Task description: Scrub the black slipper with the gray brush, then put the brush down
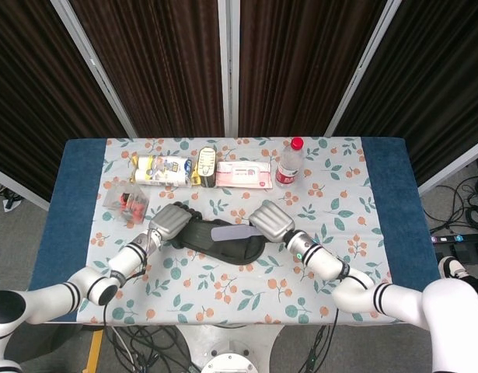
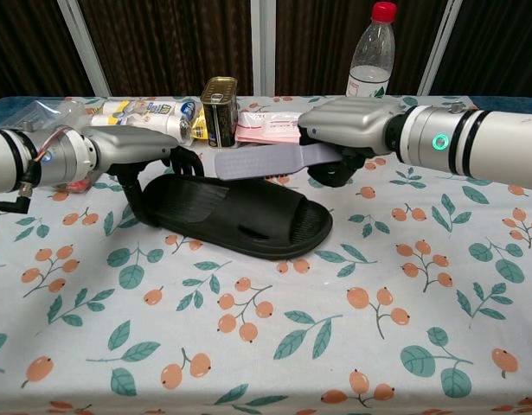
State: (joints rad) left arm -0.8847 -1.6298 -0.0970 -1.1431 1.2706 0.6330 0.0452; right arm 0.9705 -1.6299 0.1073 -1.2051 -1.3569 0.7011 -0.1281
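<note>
The black slipper [image 2: 235, 214] [image 1: 223, 242] lies mid-table on the patterned cloth, its toe toward the right. My left hand [image 2: 131, 156] [image 1: 171, 221] grips its heel end at the left. My right hand [image 2: 348, 134] [image 1: 271, 221] holds the gray brush [image 2: 257, 162] [image 1: 232, 233] by its handle. The brush head reaches left over the slipper's strap, lifted a little above it.
Along the far side stand a water bottle [image 2: 369, 56], a tin can [image 2: 219, 112], a pink wipes pack [image 2: 270, 127], a white tube [image 2: 149, 117] and a clear bag [image 2: 41, 112]. The near half of the tablecloth [image 2: 266, 346] is bare.
</note>
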